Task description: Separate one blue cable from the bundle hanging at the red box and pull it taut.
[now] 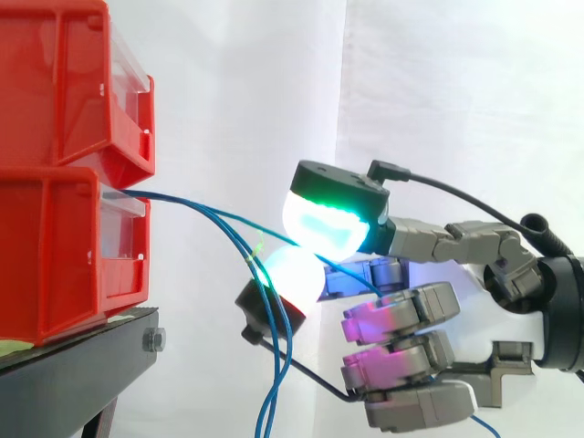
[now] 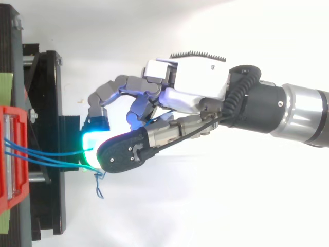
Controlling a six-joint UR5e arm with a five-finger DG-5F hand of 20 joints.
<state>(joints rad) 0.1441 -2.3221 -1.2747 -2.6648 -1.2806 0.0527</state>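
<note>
Robot hand [image 2: 190,98]: just off the red box [image 1: 55,255], two glowing pads [image 1: 324,228] clamped on one blue cable [image 1: 219,214], other fingers curled.
Cable: runs from the box front to the pads in a shallow curve.
Bundle [image 1: 274,383]: hangs looped under the pads.
Box: on the black stand [image 1: 73,365].

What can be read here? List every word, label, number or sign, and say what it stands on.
None can be read.
Red bins: no print shows; their clear front panels look blank.
Hand, pinching a blue cable: no legible marking.
Black stand and its green tape: no writing shows.
</note>
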